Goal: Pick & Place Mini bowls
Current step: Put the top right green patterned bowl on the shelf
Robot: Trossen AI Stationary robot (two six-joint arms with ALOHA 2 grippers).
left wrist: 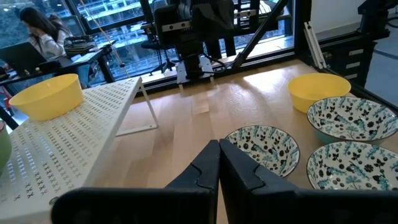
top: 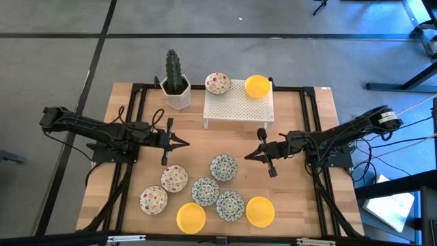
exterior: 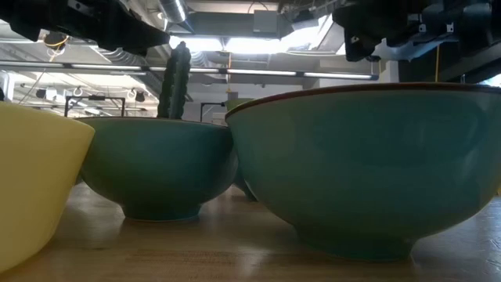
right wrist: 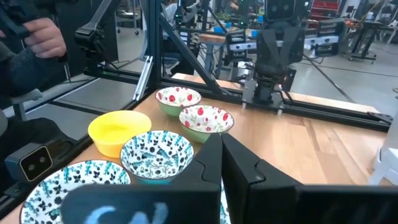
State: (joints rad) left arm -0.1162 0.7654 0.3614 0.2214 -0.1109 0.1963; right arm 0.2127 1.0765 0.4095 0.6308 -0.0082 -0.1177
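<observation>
Mini bowls stand on the wooden table's near half: three blue-green patterned ones [top: 223, 167] [top: 205, 191] [top: 230, 205], two red-speckled ones [top: 174, 178] [top: 153, 200] and two yellow ones [top: 190, 217] [top: 259, 211]. One red-speckled bowl [top: 217, 83] and one yellow bowl [top: 257, 85] sit on the white perforated rack [top: 239, 104]. My left gripper [top: 184, 143] [left wrist: 219, 155] hovers shut over bare wood left of centre. My right gripper [top: 247, 156] [right wrist: 221, 149] hovers shut right of centre, beside the far blue-green bowl. Both point toward each other.
A cactus in a white pot [top: 176, 82] stands at the far left of the rack. Bare wood lies between the two grippers and the rack. A black frame [top: 311, 92] runs along the table edges. A person's hand [right wrist: 43, 34] shows beyond the table.
</observation>
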